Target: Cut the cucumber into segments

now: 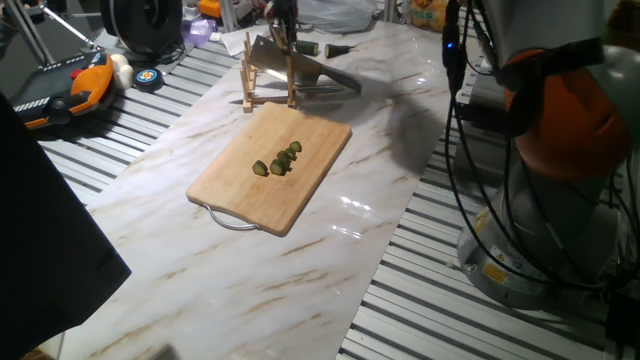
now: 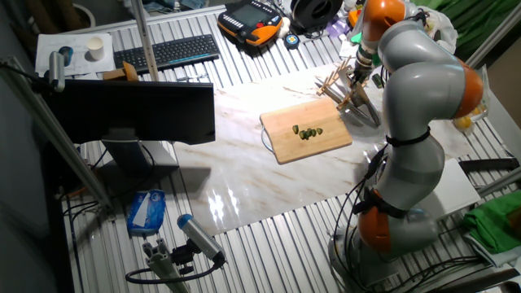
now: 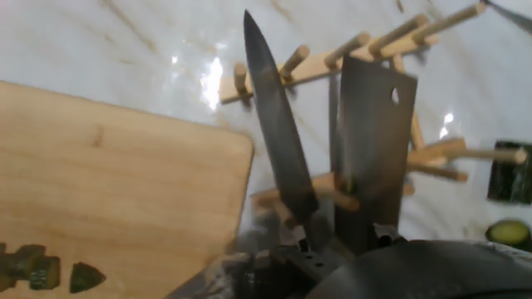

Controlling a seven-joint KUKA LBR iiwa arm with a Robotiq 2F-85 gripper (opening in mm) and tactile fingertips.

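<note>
Several small green segments [image 1: 278,163] lie in a cluster on the wooden board [image 1: 240,190]; the other fixed view shows the segments [image 2: 307,132] too, and in the hand view the segments [image 3: 33,270] sit at the bottom left. A stub of cucumber [image 3: 509,232] with a pale cut end lies on the table beyond the rack, where the cucumber [image 1: 325,47] looks dark. My gripper [image 1: 283,30] hangs over the wooden knife rack [image 1: 268,75]. In the hand view my gripper [image 3: 320,249] is part open by a pointed knife [image 3: 278,141], whose blade leans among the rack's pegs.
A cleaver [image 3: 370,141] stands in the rack [image 3: 332,62] right beside the pointed knife. The marble tabletop [image 1: 200,260] surrounds the board. A teach pendant [image 1: 60,90] and a tape roll [image 1: 147,77] lie at the left edge. The arm's base [image 1: 560,150] stands to the right.
</note>
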